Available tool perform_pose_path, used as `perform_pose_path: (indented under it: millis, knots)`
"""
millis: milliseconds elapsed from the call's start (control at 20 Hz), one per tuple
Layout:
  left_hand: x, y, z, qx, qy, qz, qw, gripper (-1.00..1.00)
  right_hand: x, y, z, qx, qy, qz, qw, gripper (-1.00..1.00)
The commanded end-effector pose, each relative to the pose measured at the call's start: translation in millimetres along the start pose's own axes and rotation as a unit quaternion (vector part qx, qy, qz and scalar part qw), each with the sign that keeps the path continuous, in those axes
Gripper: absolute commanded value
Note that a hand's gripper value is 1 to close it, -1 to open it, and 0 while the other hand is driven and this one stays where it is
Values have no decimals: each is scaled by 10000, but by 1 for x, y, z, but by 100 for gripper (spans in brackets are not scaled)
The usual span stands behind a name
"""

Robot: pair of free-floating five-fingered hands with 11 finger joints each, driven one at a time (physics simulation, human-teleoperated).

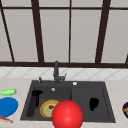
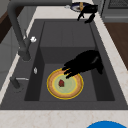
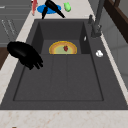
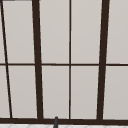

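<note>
A left basin and a right drainboard make up the sink (image 1: 80, 100), and the plate (image 2: 65, 86) lies flat in the basin, low in the left side view. My left hand (image 2: 83, 62) hangs high above the sink, left of the plate, fingers straight and slack, holding nothing; my right hand (image 3: 25, 55) floats equally loose, mid-left in the right side view. Pressing the plate's rim, I judge, could tip or skid the plate.

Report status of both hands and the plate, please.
Left hand open, fingertips high above the sink, left of the plate. Right hand idle above the drainboard on the right. Red ball at sink front.
</note>
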Motion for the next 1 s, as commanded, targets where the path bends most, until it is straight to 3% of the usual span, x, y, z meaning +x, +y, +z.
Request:
perform_pose_path:
  millis: [0,200,750,950]
  knots:
    - [19,-6,12,31,7,-211,9998,-100,0,0,0,0,0,0,10000,0]
    - [38,-15,27,34,53,-81,9999,-100,0,0,0,0,0,0,10000,0]
    - [91,-39,61,19,-14,-169,9999,-100,0,0,0,0,0,0,10000,0]
    - [97,-40,72,44,-57,6,10000,-100,0,0,0,0,0,0,10000,0]
